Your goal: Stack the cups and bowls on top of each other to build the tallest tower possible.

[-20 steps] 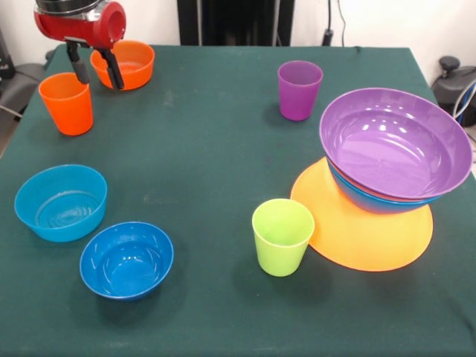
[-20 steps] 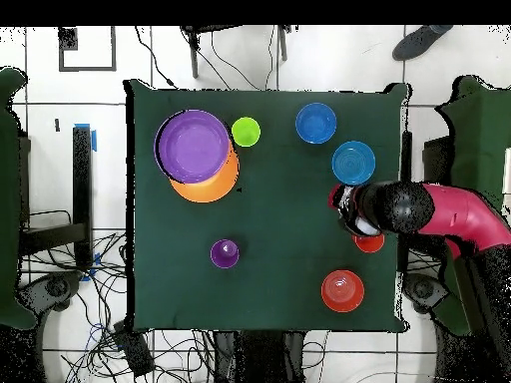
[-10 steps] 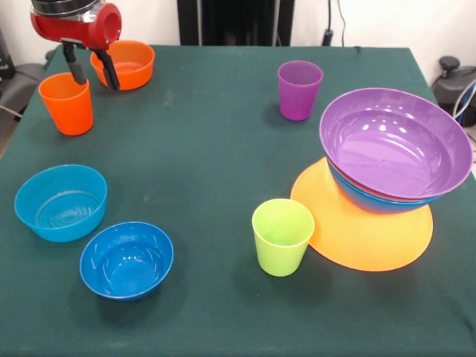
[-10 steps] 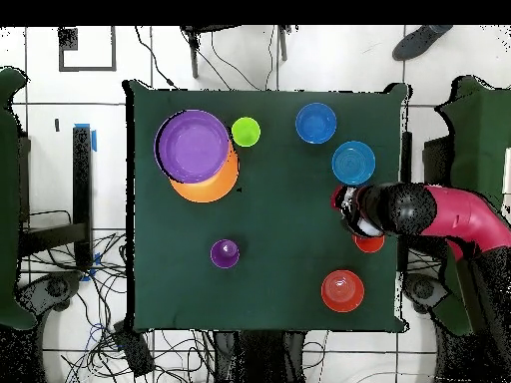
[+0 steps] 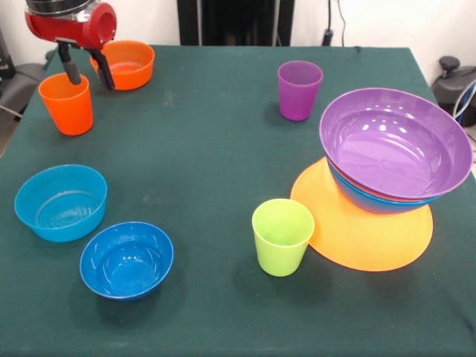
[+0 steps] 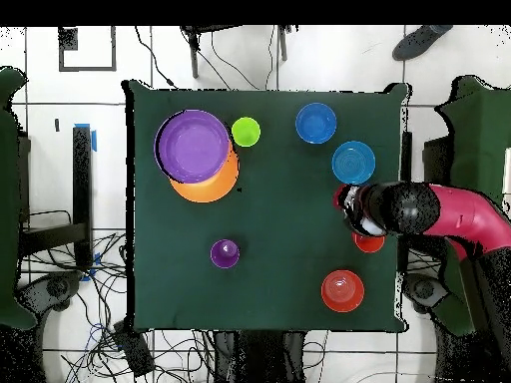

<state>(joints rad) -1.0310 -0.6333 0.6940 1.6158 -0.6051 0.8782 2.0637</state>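
Overhead view: arm covers most of the orange cup (image 6: 370, 242).
Gripper (image 5: 84, 70): fingers spread, empty, above and just in front of the orange cup (image 5: 67, 103).
Tower (image 5: 387, 163): purple bowl (image 5: 394, 141) topmost; bowls beneath show only rims.
Edges: light blue bowl (image 5: 60, 202) near table (image 5: 201, 149) edge.
Room: centre bare.

Red arm's tool (image 5: 85, 72) hangs down, fingers apart.

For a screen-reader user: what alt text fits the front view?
A red gripper, fingers open, hangs above an orange cup beside an orange bowl on a green table; opposite, a purple bowl tops a stack of bowls.
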